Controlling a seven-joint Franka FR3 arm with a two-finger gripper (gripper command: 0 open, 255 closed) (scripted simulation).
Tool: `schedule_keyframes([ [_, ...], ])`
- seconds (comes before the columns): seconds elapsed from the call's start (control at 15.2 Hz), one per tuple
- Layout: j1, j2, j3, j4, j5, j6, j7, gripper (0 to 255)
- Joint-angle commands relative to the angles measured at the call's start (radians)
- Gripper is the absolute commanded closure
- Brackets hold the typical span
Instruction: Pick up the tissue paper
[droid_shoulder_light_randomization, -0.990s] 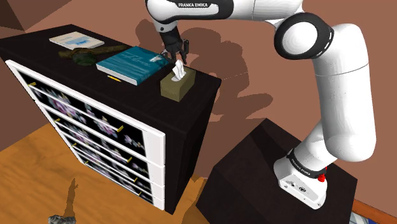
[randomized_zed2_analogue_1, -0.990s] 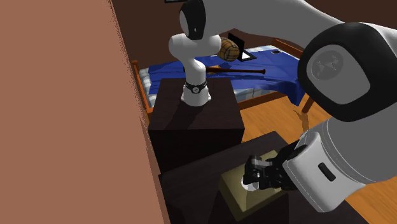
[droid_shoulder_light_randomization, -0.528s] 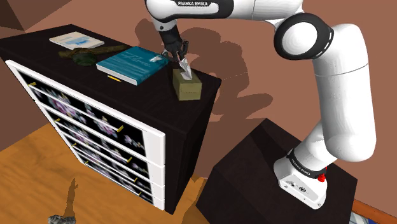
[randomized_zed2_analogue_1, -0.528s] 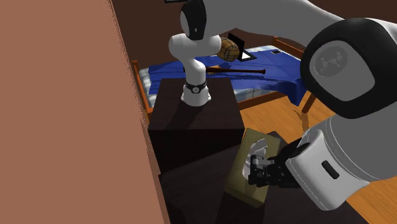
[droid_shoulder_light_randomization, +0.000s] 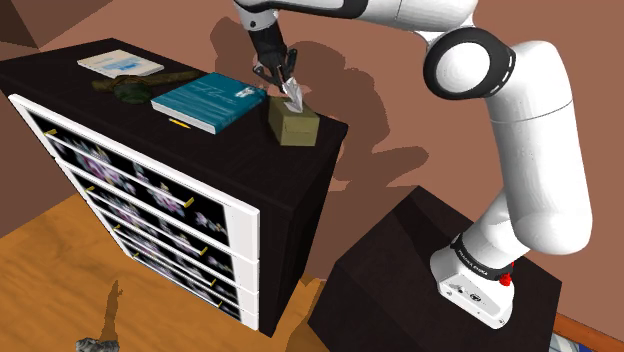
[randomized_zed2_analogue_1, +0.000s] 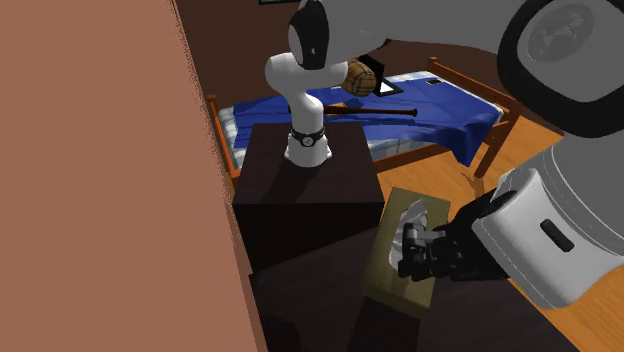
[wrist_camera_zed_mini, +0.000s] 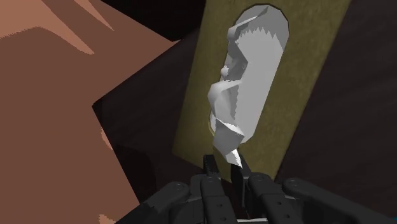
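One dark dresser (droid_shoulder_light_randomization: 225, 150) at the shoulder view's left carries two books, a teal book (droid_shoulder_light_randomization: 208, 100) and a pale book (droid_shoulder_light_randomization: 120, 63), plus one olive tissue box (droid_shoulder_light_randomization: 297, 128) with one white tissue (wrist_camera_zed_mini: 224, 108), and the second exterior view's upper right shows one bed (randomized_zed2_analogue_1: 450, 115).

**Dark dresser top with books and a tipped box**

A dark dresser (droid_shoulder_light_randomization: 205, 152) with a white-framed front of patterned drawers (droid_shoulder_light_randomization: 130, 210) stands on a wooden floor (droid_shoulder_light_randomization: 60, 270) against a brown wall. Along its top, from the shoulder view's left, lie a flat white book (droid_shoulder_light_randomization: 120, 63), a low dark-green object (droid_shoulder_light_randomization: 132, 86) just beside it, and a teal book (droid_shoulder_light_randomization: 210, 100) with a thin yellow stick (droid_shoulder_light_randomization: 180, 122) showing at its near edge. At the far end by the wall is an olive tissue box (droid_shoulder_light_randomization: 297, 128), tilted. A white tissue (droid_shoulder_light_randomization: 297, 96) rises from its opening. Whether the box's underside rests on the top cannot be told.
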Motion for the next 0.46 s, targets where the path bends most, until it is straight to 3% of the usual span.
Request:
schedule_keyframes([
  [0.0, 0.007, 0.008, -0.003, 0.042, -0.003, -0.032, -0.010, 255],
  [0.26, 0.037, 0.070, -0.017, 0.207, -0.017, -0.128, -0.044, 255],
  [0.4, 0.039, 0.073, -0.018, 0.215, -0.017, -0.132, -0.046, 255],
])
